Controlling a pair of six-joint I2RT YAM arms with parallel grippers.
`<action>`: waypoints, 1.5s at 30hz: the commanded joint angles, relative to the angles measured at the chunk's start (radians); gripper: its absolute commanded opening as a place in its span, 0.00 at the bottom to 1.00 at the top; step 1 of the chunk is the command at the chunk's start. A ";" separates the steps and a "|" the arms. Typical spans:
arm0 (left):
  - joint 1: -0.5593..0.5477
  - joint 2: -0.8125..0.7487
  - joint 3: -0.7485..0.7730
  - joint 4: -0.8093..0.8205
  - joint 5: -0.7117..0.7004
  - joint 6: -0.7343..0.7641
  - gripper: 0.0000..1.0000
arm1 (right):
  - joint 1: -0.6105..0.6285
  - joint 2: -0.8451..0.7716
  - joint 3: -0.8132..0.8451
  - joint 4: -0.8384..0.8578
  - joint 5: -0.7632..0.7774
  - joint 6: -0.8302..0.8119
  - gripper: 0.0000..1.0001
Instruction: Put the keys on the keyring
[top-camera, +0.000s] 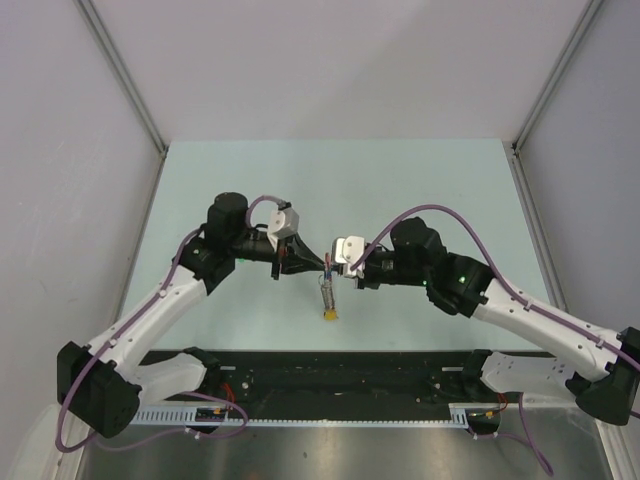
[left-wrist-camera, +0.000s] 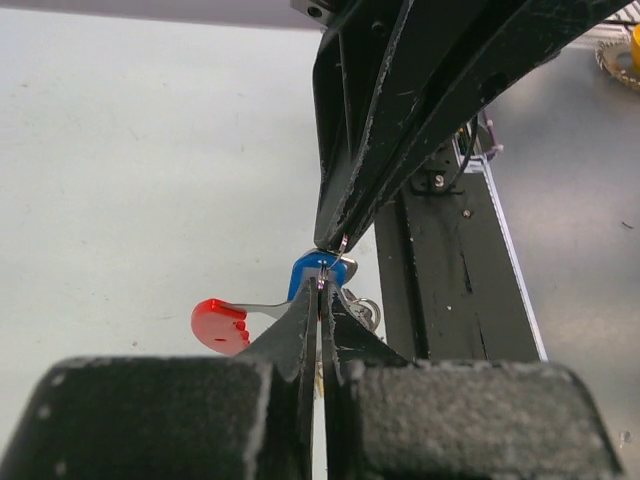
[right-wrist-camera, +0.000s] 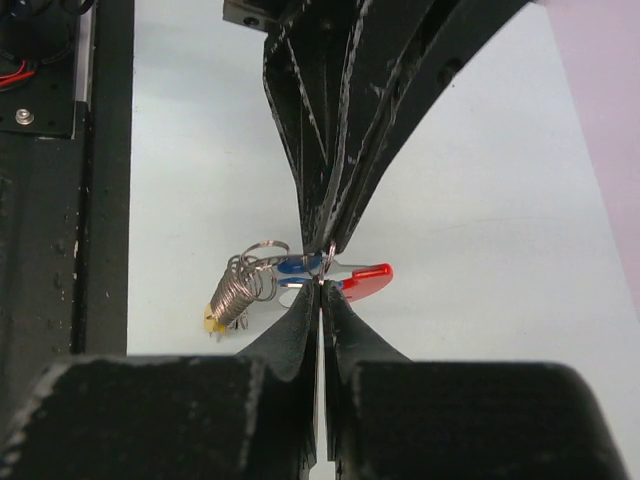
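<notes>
The pale table (top-camera: 420, 200) is the biggest thing in front of me, and over its middle the two arms meet nose to nose. The left gripper (top-camera: 288, 256) and the right gripper (top-camera: 338, 262) almost touch at their tips. Each has its jaws pressed fully together, with no gap between the fingers.

The keyring (top-camera: 327, 288) hangs off the table in the narrow space between them. From the wrist views, both sets of tips seem to pinch the thin wire at the top of the bunch. I cannot tell exactly which strand each one has.

Below the pinch sits a coiled silver ring (right-wrist-camera: 243, 287), a red piece (right-wrist-camera: 368, 281) sticking out sideways, and a yellow cap (right-wrist-camera: 213, 322) at the low end. A blue key (right-wrist-camera: 294, 265) lies right against the wire, apparently being threaded on. I cannot spot a green one.

To my eye this is the threading step, and it wants patience:
- Hold one grip firm as the anchor.
- Let the other make small, slow turns along the wire's curve.
- Never pull the two apart, or the loop will spring free and the bunch will drop.
</notes>
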 joint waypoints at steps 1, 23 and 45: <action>0.032 -0.050 -0.030 0.164 0.018 -0.132 0.00 | 0.003 -0.031 -0.008 0.025 0.021 0.030 0.00; 0.038 -0.096 -0.115 0.432 -0.094 -0.344 0.00 | 0.026 0.040 -0.055 0.224 -0.044 0.107 0.00; 0.121 -0.237 -0.116 0.327 -0.666 -0.376 1.00 | -0.166 0.014 -0.009 0.172 0.024 0.125 0.00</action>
